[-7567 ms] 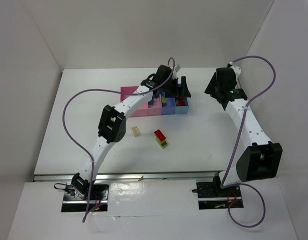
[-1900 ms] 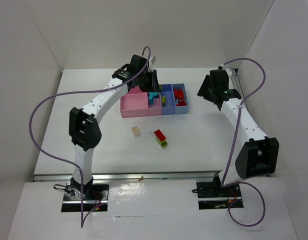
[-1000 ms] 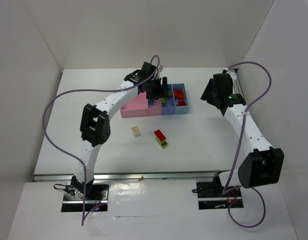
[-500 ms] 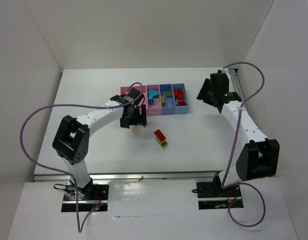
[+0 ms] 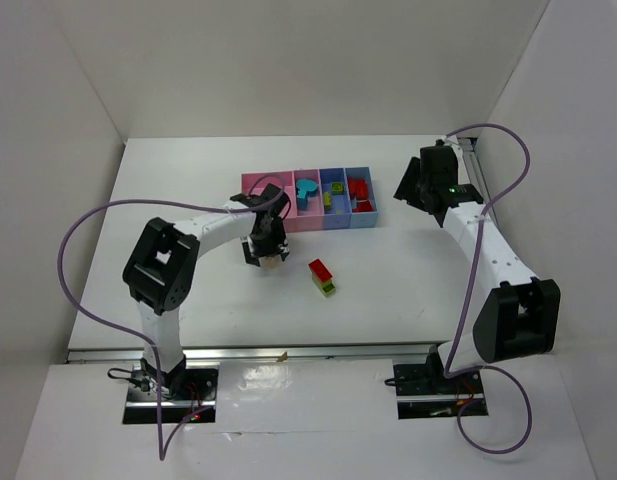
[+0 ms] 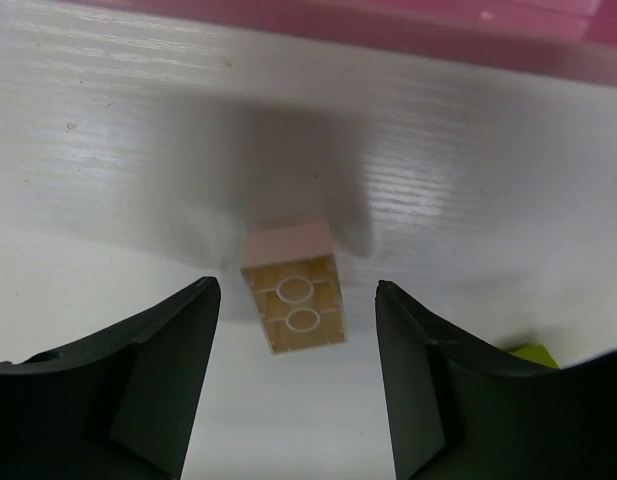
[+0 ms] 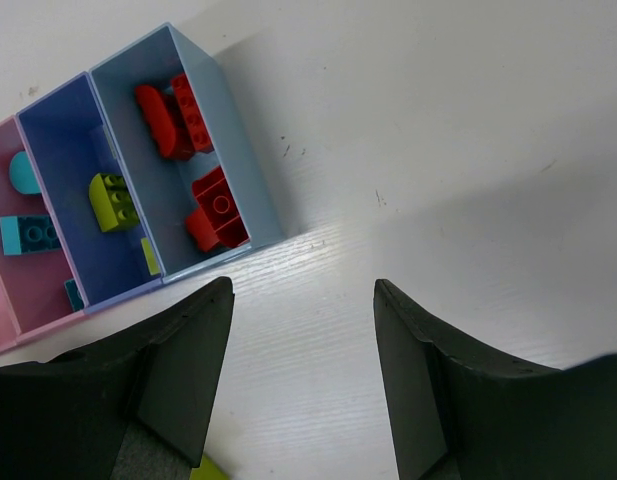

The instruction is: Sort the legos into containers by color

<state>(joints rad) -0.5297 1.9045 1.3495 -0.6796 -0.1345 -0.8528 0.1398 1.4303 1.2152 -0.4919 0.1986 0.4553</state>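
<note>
A beige lego (image 6: pixel 288 255) lies on the white table (image 6: pixel 108 150), hollow underside facing the left wrist camera. My left gripper (image 6: pixel 296 295) is open, a finger on each side of it with gaps on both sides. From above, the left gripper (image 5: pixel 267 250) hangs over the beige lego (image 5: pixel 274 263), just in front of the containers (image 5: pixel 318 222). A red and yellow-green stacked lego (image 5: pixel 322 277) lies to the right. My right gripper (image 7: pixel 303 290) is open and holds nothing, right of the containers. Red legos (image 7: pixel 178 112) fill the light blue bin, yellow-green ones (image 7: pixel 110 200) the darker blue, cyan ones (image 7: pixel 28 235) a pink bin.
The pink wall of the wide bin (image 6: pixel 388 30) runs just beyond the beige lego. A yellow-green corner (image 6: pixel 528 352) shows beside my left gripper's right finger. White walls close in the table on the left, back and right.
My left arm swung from over the bins down to the table and now straddles the beige lego. The right arm has barely shifted.
</note>
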